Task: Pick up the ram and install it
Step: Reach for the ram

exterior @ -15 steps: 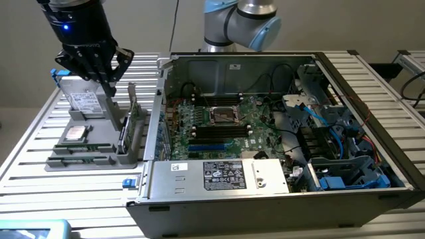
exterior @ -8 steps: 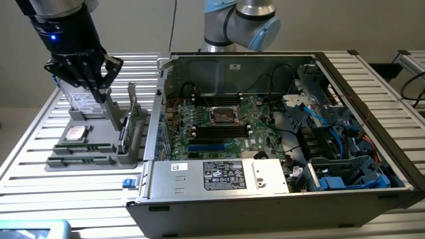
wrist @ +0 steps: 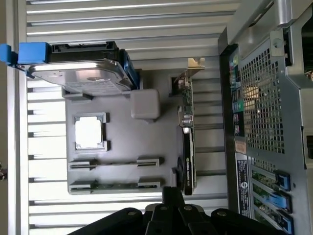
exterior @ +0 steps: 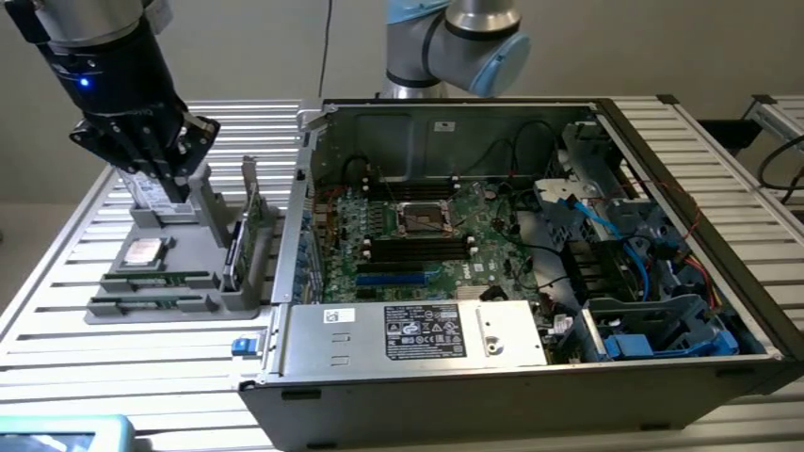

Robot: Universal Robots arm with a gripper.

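Upper left in the exterior view, the gripper (exterior: 165,186), fingers pressed together, hovers above the gray tray (exterior: 188,256) holding the ram (exterior: 151,303).

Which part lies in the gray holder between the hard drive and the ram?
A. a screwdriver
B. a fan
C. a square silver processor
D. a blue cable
C: the processor sits in its own recess of the holder, with the hard drive on one side and the ram on the other.
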